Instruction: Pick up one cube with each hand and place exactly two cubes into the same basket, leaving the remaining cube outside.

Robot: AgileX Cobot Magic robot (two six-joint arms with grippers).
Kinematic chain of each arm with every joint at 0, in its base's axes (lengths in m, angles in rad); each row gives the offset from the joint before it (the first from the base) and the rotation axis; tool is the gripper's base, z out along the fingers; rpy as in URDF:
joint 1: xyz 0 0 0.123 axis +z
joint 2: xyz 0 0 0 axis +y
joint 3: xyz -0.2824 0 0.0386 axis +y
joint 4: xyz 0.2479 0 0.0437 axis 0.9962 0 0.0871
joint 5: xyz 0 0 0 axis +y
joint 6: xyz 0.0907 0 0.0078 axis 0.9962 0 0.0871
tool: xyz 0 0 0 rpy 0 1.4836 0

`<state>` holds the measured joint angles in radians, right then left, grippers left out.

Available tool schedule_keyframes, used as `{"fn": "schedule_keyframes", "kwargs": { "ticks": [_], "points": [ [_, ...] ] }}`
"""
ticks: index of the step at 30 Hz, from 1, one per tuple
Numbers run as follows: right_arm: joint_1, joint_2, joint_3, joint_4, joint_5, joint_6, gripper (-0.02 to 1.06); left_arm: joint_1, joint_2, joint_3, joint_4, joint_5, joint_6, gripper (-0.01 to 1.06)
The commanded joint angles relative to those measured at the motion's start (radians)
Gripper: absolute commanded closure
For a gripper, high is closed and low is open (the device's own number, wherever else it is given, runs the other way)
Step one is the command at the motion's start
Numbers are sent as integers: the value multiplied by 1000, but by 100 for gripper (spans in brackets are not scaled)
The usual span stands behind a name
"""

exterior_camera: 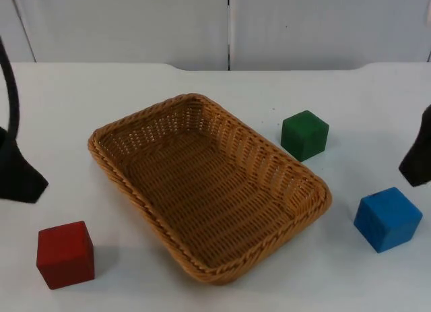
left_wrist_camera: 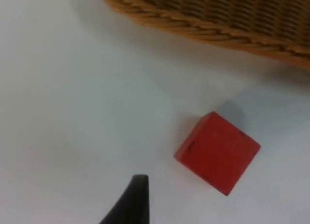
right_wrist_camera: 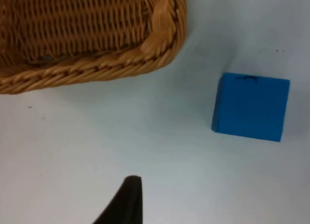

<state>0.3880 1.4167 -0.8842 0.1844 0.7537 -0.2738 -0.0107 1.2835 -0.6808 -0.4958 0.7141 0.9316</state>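
Three wooden cubes lay outside the empty woven wicker basket (exterior_camera: 209,191): we saw the green cube (exterior_camera: 305,135) from above, the red cube (left_wrist_camera: 217,152) near the left gripper (left_wrist_camera: 131,200), and the blue cube (right_wrist_camera: 251,107) near the right gripper (right_wrist_camera: 123,202); how far either gripper's fingers were open we could not tell.

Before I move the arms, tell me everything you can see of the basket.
The basket is a shallow rectangular tray of tan woven wicker with a braided rim and rounded corners. It sits flat on the white table, turned diagonally, and holds nothing. No cube touches it: the red cube lies off its near left corner, the green cube beside its far right side, the blue cube off its near right end.
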Motion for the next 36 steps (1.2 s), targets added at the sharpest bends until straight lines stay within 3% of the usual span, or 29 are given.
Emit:
{"fn": "schedule_keyframes", "kwargs": {
  "ticks": [1, 5, 10, 13, 25, 36],
  "points": [
    [6, 20, -7, -23, -25, -3, -1, -52, 11, -6, 56, -11, 13, 0],
    [6, 66, -7, -50, -78, 3, -1, -134, 43, -6, 177, -41, -56, 0],
    [6, 115, -7, -72, -121, 3, -1, -173, 87, -6, 231, -69, -108, 0],
    [6, 150, -7, -112, -134, 3, -1, -188, 130, -6, 256, -71, -108, 0],
    [6, 258, -7, -116, -197, 3, -1, -188, 262, -6, 277, -151, -95, 0],
    [6, 364, -7, -129, -273, 3, -1, -234, 334, -6, 307, -201, -4, 0]
  ]
}}
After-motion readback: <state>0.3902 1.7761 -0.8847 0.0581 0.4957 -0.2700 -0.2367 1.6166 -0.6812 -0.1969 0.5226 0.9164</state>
